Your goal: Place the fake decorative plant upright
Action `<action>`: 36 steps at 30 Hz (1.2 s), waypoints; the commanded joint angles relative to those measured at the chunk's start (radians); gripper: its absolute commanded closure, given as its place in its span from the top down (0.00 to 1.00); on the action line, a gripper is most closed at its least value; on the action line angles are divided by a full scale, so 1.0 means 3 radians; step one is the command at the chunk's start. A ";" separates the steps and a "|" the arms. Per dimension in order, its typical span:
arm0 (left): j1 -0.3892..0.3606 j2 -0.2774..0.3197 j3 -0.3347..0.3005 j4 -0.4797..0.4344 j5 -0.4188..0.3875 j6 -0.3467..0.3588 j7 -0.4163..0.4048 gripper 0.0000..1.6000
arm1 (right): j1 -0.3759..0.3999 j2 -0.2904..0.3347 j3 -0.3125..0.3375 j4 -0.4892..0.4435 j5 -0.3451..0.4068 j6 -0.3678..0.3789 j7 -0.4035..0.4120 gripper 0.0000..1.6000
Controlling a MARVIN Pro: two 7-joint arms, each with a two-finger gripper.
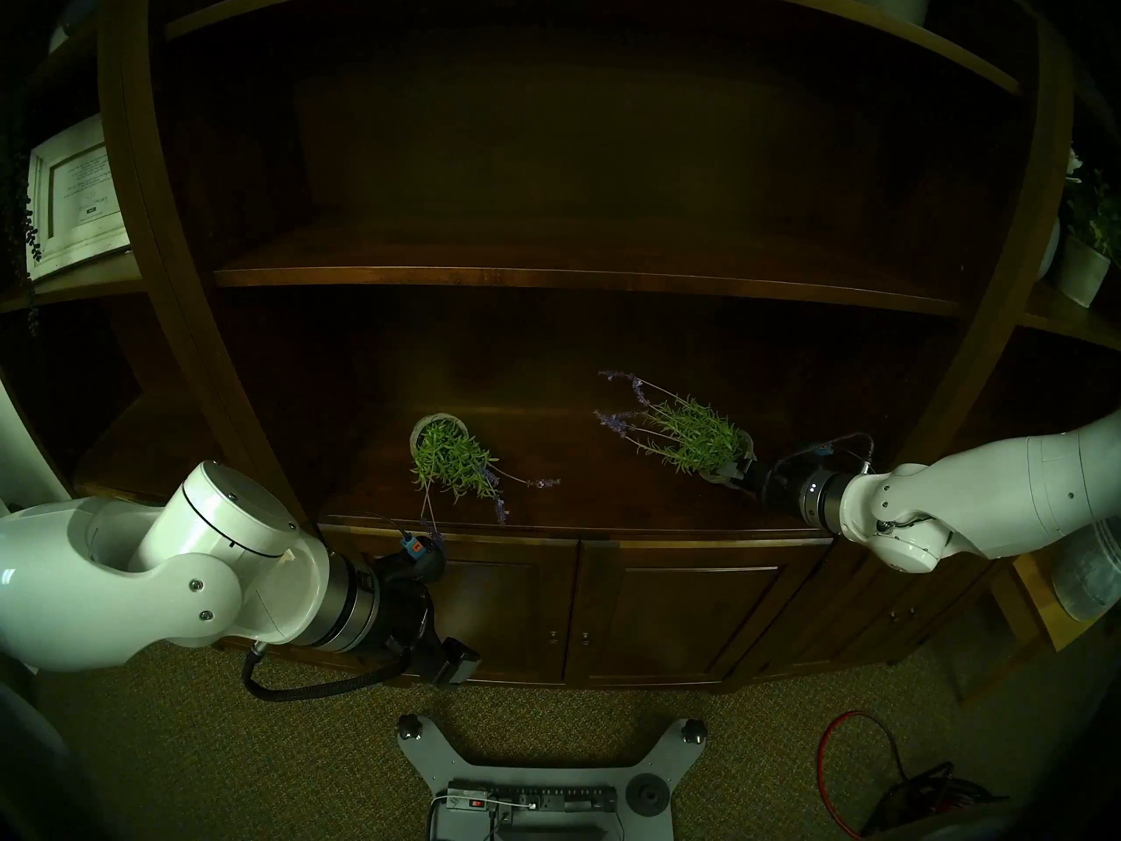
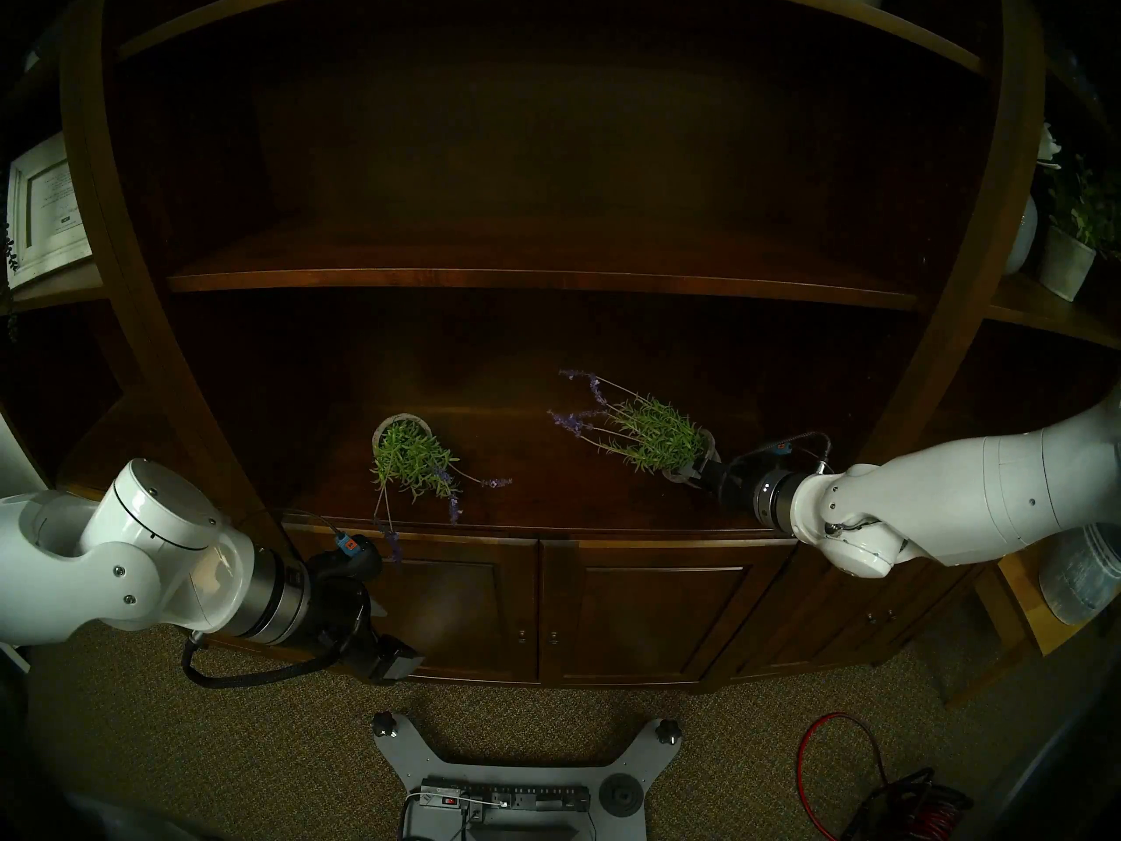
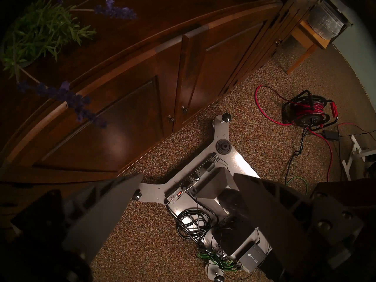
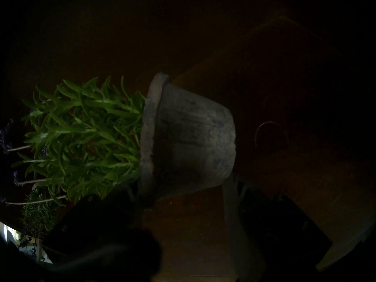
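**Right-hand plant gripped at the pot, not yet stood up**

The step in hand is judged to be the righting of the tipped plant on the right. It would be done best if the pot were swung about its base until the rim faces up, with the stems and purple flower spikes kept clear of the cabinet's back and of the shelf above. The base should be set flat on the surface before the grip is let go, since a light pot is likely to roll if it is dropped at a tilt.

The right tool is seen clamped on the pot: in the right wrist view one finger is pressed to the pot's base end and the other lies at the rim side, in deep shadow. The pot is held on its side, its foliage pointing away from the tool toward the back left of the cabinet. Whether the pot is lifted clear of the surface cannot be told.

A second plant lies tipped well to the left, near the front edge. The left tool is parked below that edge with its fingers apart and nothing between them.
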State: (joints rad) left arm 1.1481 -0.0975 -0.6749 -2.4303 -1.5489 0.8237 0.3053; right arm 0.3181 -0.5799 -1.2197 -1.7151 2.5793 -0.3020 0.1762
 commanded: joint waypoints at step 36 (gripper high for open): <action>-0.0043 -0.0008 -0.0043 -0.0008 0.0003 0.0000 0.0003 1.00 | -0.0148 -0.1022 0.0905 0.0170 0.0384 -0.0032 -0.0611 0.13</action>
State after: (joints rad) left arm 1.1482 -0.0975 -0.6745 -2.4302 -1.5488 0.8236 0.3052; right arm 0.2889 -0.8394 -1.0195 -1.7129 2.6631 -0.3345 -0.0447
